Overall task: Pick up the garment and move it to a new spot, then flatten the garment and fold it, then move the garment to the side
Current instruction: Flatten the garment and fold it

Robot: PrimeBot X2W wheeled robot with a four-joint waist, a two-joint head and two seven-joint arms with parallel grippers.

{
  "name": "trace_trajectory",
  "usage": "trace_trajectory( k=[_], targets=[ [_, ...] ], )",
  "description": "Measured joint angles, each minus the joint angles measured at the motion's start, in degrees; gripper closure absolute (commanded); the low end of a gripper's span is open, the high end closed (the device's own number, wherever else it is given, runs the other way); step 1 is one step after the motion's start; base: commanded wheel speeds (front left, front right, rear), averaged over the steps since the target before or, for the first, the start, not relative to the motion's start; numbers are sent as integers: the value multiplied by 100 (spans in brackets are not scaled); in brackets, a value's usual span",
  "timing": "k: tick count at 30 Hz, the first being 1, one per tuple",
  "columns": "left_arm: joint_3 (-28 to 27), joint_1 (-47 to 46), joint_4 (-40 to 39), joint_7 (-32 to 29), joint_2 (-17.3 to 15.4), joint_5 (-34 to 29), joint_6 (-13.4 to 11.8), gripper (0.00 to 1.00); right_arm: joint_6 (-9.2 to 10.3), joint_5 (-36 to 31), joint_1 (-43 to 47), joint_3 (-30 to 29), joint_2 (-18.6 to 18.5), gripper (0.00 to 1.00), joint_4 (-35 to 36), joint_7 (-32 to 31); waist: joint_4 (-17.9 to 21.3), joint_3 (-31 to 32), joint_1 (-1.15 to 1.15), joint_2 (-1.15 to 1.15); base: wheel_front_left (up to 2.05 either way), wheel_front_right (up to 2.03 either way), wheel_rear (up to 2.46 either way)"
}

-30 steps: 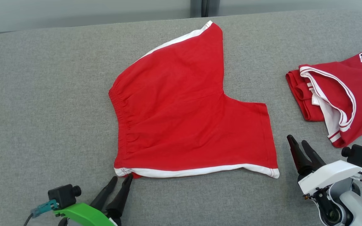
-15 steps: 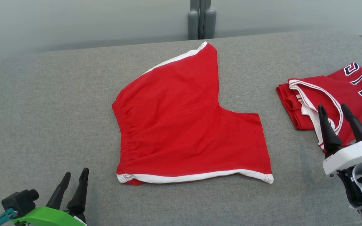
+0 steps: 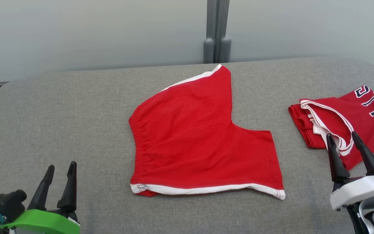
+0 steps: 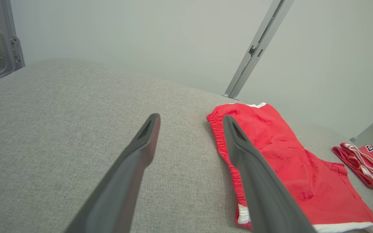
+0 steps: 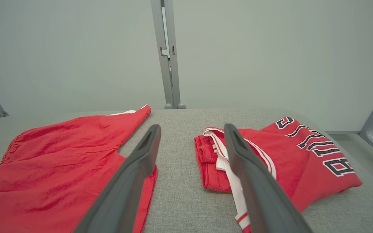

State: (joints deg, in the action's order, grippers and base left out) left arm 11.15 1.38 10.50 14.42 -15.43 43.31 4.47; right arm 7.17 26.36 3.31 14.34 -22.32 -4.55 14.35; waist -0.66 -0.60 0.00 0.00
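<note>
Midway on the table (image 3: 60, 113), shorts (image 3: 200, 136) are spread flat, at two o'clock from the left gripper (image 3: 61, 166), ten from the right gripper (image 3: 342, 135); both jaws are held wide, empty.

You have the red cloth shorts with white side stripes (image 3: 200, 136) spread flat and unfolded, only lightly creased, in the middle of the grey fabric-covered tabletop (image 3: 60, 107). Their gathered elastic waistband (image 3: 137, 136) faces the tabletop's left edge. One leg (image 3: 206, 94) runs to a point close to the far edge with a white stripe down its left side, and the other leg (image 3: 255, 159) lies out towards the right edge with its stripe along the side nearest the front edge. At the waistband's near corner you can see a small red fold (image 3: 148, 193) poking out from under the stripe.
</note>
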Motion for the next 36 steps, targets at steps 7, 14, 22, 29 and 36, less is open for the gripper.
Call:
trace_trajectory(
  k=[7, 14, 22, 29, 36],
  targets=[
    [-68, 334, -79, 0, 101, -527, -1, 0, 0, -556, 398, -44, 220, 0, 131, 0, -84, 3, 0, 0, 0, 0, 0],
    [-159, 403, -167, 0, 235, -917, 7, 0, 0, -1012, 403, -168, 493, 0, 281, 0, -92, -53, 0, 0, 0, 0, 0],
    [-140, 456, -196, 0, 428, -1290, 58, 0, 0, -1225, 605, -586, 857, 0, 279, 1, -159, -36, 0, 0, 0, 0, 0],
    [-203, 486, -196, 0, 567, -1386, 108, 0, 0, -1333, 669, -643, 979, 0, 264, 0, -164, -28, 0, 0, 0, 0, 0],
    [-291, 560, -190, 0, 649, -1535, 118, 0, -1, -1435, 686, -671, 1061, 0, 264, 0, -159, -6, 0, 0, 0, 0, 0]
  ],
)
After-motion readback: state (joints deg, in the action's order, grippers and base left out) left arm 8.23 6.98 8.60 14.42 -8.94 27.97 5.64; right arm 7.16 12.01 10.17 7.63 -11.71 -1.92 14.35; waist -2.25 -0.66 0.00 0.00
